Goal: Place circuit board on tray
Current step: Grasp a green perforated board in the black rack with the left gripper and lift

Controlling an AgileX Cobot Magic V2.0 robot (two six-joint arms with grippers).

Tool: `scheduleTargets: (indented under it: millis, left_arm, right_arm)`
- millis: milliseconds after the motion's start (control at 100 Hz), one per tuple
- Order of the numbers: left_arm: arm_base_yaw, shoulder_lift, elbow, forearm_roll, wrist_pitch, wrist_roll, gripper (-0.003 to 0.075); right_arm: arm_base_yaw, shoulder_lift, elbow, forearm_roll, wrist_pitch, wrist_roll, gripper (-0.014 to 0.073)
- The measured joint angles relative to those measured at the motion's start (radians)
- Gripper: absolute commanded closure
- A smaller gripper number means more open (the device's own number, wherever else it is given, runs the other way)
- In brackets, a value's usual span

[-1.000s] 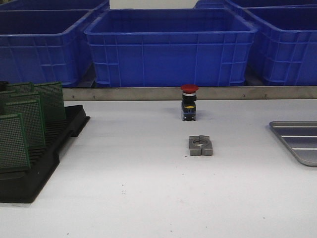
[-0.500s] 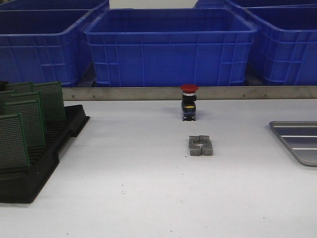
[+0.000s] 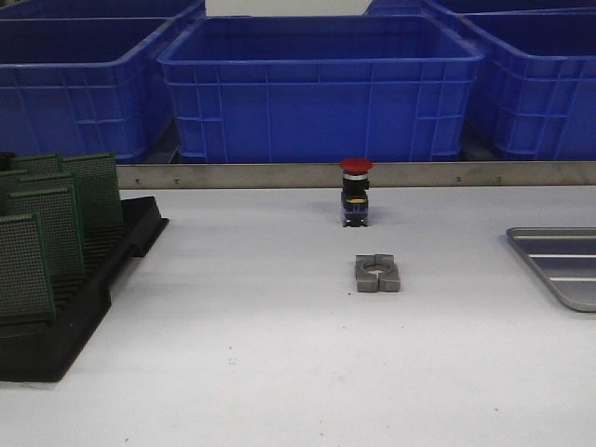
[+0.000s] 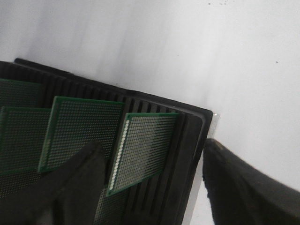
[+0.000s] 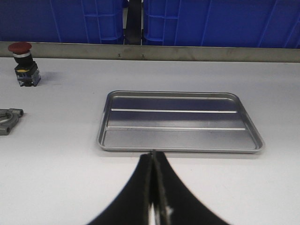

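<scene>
Green boards stand in the rack at 9 o'clock; the tray lies bare at 3 o'clock.
The black slotted rack (image 3: 65,307) runs off-frame, as does the silver ribbed tray (image 3: 559,265). Perforated green circuit boards (image 4: 140,150) stand upright in the rack's slots. The left gripper (image 4: 150,187) hangs spread wide over the end board; the right gripper (image 5: 152,187) is pinched together, empty, near the tray's rim.

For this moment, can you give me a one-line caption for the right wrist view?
Right gripper, fingers closed and empty, faces the empty shallow silver-grey metal tray on the white table.
</scene>
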Motion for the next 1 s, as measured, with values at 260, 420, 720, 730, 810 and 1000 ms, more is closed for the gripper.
scheduleTargets:
  millis: [260,420,720,730,810,1000]
  left_arm:
    - [-0.036,0.106,-0.001,0.004,-0.1,0.033,0.0335]
    - [-0.036,0.156,-0.01,0.012,-0.116,0.037,0.0367]
    - [-0.036,0.165,-0.024,0.035,-0.095,0.043,0.0741]
    - [-0.036,0.165,-0.026,0.037,-0.09,0.045,0.074]
    - [-0.036,0.165,-0.049,0.051,-0.035,0.052,0.074]
    - [-0.036,0.167,-0.157,0.038,0.126,0.052,0.074]
  right_arm:
    - [0.0,0.0,0.0,0.0,0.0,0.0,0.0655]
    - [0.0,0.0,0.0,0.0,0.0,0.0,0.0655]
    - [0.0,0.0,0.0,0.0,0.0,0.0,0.0655]
    - [0.0,0.0,0.0,0.0,0.0,0.0,0.0655]
    - [0.0,0.0,0.0,0.0,0.0,0.0,0.0655]
    - [0.0,0.0,0.0,0.0,0.0,0.0,0.0655]
